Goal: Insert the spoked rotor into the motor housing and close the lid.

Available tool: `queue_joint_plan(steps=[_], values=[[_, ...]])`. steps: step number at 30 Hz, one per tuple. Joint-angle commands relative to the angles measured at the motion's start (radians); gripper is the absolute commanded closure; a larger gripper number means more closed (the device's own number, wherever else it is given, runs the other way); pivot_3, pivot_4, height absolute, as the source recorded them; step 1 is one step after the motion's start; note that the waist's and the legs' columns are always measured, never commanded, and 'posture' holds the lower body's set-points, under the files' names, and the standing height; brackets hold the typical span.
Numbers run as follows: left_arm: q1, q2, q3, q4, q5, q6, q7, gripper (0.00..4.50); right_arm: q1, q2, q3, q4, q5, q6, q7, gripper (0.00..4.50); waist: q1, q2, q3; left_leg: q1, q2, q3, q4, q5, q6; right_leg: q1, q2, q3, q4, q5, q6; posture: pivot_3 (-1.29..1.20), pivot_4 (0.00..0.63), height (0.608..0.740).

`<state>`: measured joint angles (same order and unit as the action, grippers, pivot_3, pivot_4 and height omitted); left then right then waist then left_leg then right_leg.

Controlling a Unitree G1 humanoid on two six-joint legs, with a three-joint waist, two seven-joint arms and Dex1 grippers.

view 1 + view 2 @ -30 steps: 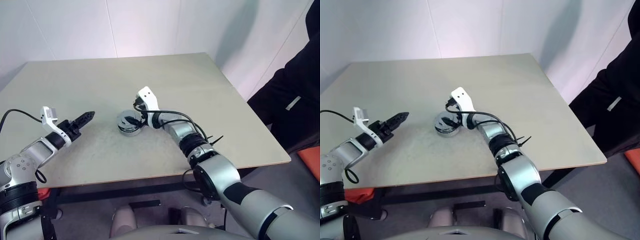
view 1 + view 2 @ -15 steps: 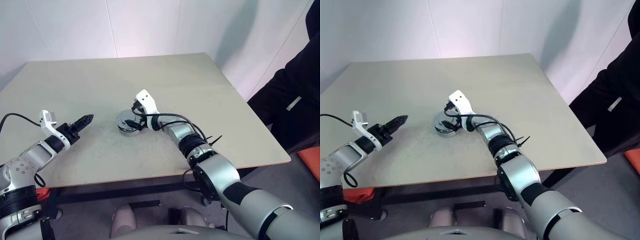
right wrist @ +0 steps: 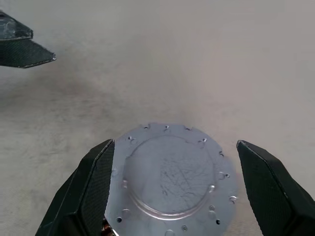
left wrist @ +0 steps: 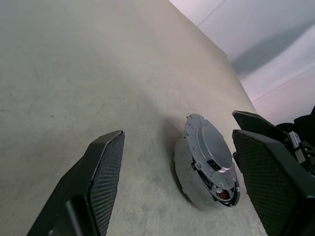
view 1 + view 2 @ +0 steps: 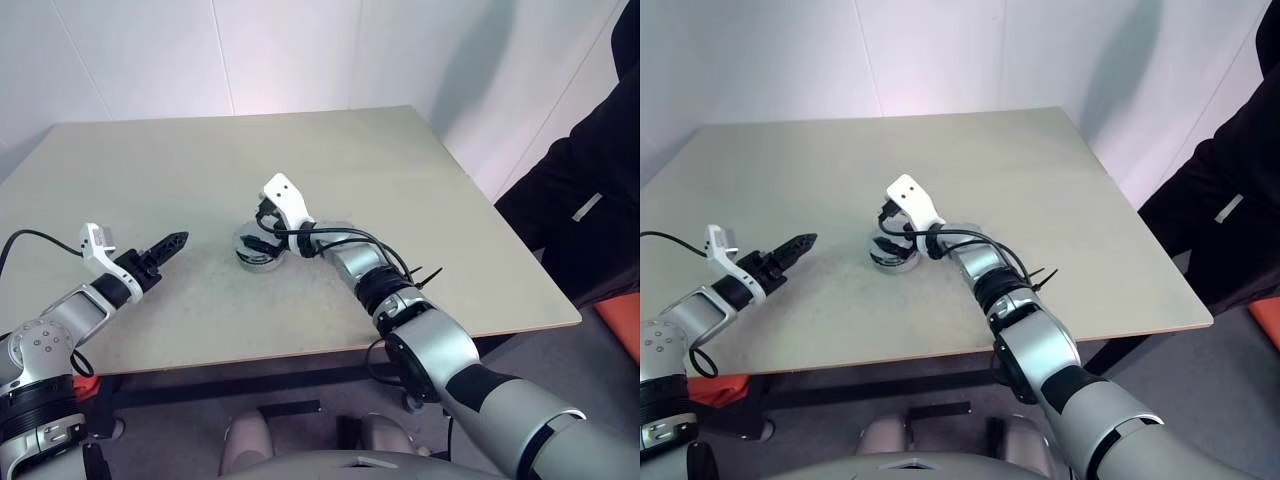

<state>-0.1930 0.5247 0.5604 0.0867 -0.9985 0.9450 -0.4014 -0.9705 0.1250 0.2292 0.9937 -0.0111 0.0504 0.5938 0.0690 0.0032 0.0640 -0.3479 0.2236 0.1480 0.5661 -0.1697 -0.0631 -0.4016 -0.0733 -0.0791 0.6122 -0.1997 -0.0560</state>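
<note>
Lid [image 3: 170, 179] resting askew on motor housing [image 4: 206, 182], mid-tabletop [image 5: 400, 180]. Right tool [image 3: 172, 187] directly above, spread wide, empty, one finger each side of the lid rim, not gripping. Left tool [image 5: 170, 243] also wide and empty, well apart from the housing, pointing toward it. Right arm far nearer.

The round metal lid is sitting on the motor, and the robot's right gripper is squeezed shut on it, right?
Not quite. The lid does sit on the motor, but the right gripper is open: the right wrist view shows its fingers standing wide on either side, apart from the lid.
</note>
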Motion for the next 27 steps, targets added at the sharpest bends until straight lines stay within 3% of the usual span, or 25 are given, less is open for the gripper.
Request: queue_joint_plan(steps=[1, 18, 23, 27], values=[[-0.005, 0.009, 0.026, -0.040, -0.016, -0.006, 0.000, 0.79, 0.001, 0.123, 0.014, 0.001, 0.000, -0.004, 0.002, 0.04, 0.000, 0.000, 0.000, 0.000, 0.000, 0.000, 0.000, 0.000, 0.000, 0.000, 0.000, 0.000, 0.000, 0.000, 0.000, 0.00, 0.000, 0.740], [-0.002, 0.002, 0.018, -0.044, -0.012, -0.011, 0.004, 0.79, -0.019, 0.121, -0.003, 0.094, 0.009, 0.007, -0.019, 0.04, 0.000, 0.000, 0.000, 0.002, 0.000, 0.000, 0.001, 0.000, 0.000, 0.002, 0.000, 0.001, 0.001, 0.000, 0.000, 0.00, 0.000, 0.740], [-0.003, -0.001, 0.018, -0.043, -0.011, -0.012, 0.007, 0.79, -0.017, 0.111, -0.007, 0.084, 0.014, 0.008, 0.001, 1.47, 0.000, 0.000, 0.000, 0.003, 0.000, 0.000, 0.002, 0.000, 0.000, 0.002, 0.000, 0.001, 0.002, 0.000, 0.000, 0.00, 0.000, 0.740], [-0.002, -0.005, 0.015, -0.041, -0.008, -0.014, 0.006, 0.79, -0.009, 0.095, -0.014, 0.048, 0.033, 0.023, 0.065, 1.47, -0.001, 0.000, 0.000, 0.003, 0.000, 0.000, 0.002, 0.000, 0.000, 0.002, 0.000, 0.001, 0.002, 0.000, 0.000, 0.00, 0.000, 0.740]])
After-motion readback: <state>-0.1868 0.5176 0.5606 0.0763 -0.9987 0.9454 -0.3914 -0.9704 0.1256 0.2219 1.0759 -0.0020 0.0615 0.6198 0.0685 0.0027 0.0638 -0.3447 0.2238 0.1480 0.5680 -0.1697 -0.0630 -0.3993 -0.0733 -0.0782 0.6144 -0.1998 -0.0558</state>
